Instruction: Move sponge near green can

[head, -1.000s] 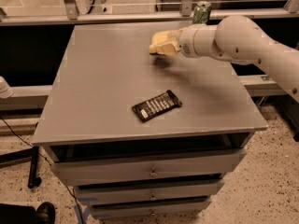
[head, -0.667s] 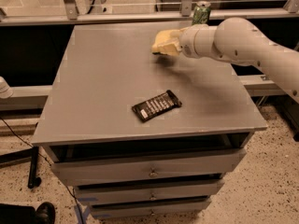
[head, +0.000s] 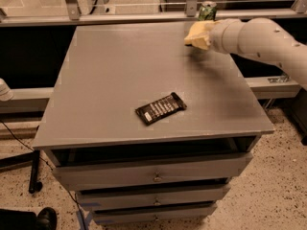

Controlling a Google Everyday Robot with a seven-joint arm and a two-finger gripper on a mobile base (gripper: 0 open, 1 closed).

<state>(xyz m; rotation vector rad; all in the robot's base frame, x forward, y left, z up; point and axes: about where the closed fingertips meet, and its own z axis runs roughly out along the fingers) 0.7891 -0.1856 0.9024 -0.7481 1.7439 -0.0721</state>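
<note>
Sponge [head: 198,33], pale foam, in end effector [head: 194,37] near green can [head: 207,10]

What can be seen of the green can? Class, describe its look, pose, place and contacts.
The green can stands upright at the far edge of the grey table, right of the middle. It looks like metal: green sides with whitish mottled print and a silvery top. Only its upper part shows; the bottom is hidden behind the pincer, which holds the pale yellow sponge just in front of it. Whether either touches the can cannot be told.
</note>
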